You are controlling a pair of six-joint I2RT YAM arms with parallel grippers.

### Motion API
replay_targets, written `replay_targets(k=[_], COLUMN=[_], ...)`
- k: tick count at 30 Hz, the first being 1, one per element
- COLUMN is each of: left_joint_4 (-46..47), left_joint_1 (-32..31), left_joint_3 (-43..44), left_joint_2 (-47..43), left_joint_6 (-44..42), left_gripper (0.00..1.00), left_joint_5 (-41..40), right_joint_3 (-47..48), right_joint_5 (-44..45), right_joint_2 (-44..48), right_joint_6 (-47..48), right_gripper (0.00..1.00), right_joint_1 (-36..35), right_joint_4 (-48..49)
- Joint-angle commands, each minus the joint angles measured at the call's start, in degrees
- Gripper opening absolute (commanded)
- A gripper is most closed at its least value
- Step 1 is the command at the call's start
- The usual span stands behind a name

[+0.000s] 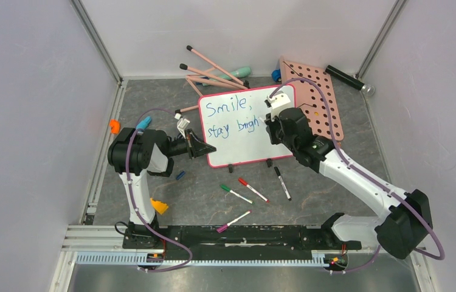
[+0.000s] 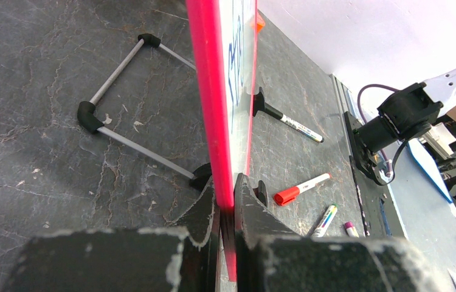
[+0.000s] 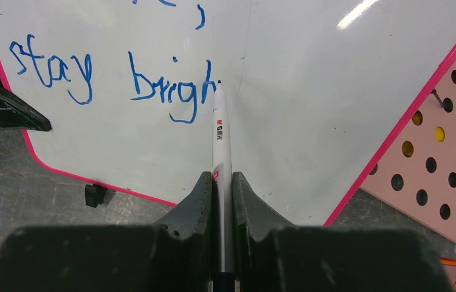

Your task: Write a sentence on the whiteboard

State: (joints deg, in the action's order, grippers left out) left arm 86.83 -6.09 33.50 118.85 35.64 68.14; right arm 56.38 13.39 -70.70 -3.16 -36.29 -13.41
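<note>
The whiteboard [image 1: 244,134], glossy white with a pink-red rim, stands on small black feet mid-table. The blue sentence [image 1: 233,118] reads "Smile," over "stay brigh". My left gripper [image 1: 196,146] is shut on the board's left rim [image 2: 210,109], one jaw on each face [image 2: 226,198]. My right gripper [image 3: 221,182] is shut on a white marker [image 3: 219,140]. The marker's tip touches the board right after the "h" of "brigh" [image 3: 171,91]. From above, the right gripper [image 1: 277,121] is just right of the end of the second line.
A pink pegboard [image 1: 317,97] lies behind the board on the right. Loose markers in green [image 1: 235,193], red [image 1: 253,189], black [image 1: 282,182] and purple [image 1: 233,221] lie in front of it. Pink sticks [image 1: 213,70] sit at the back. Orange pieces [image 1: 114,126] lie left.
</note>
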Motion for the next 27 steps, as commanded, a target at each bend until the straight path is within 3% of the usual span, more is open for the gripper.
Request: replay_targets(k=[1,19,27], left_joint_4=[2.4,2.4,2.4], left_joint_1=[0.6,0.6,0.6], left_joint_3=[-0.1,-0.1,-0.1], left_joint_2=[3.2,3.3,3.3], left_joint_6=[-14.4,-14.3,-14.3], left_gripper=[0.02,0.02,0.02], left_joint_5=[-3.0,-3.1,-3.1], right_joint_3=[3.0,1.6,1.5], right_joint_5=[0.7,6.0,3.5], right_joint_2=[-1.8,-3.5,-2.0], right_joint_6=[0.9,0.5,0.7], right_gripper=[0.0,0.0,0.0], right_joint_1=[0.3,1.4,1.8], right_joint_4=[0.7,0.4,0.5])
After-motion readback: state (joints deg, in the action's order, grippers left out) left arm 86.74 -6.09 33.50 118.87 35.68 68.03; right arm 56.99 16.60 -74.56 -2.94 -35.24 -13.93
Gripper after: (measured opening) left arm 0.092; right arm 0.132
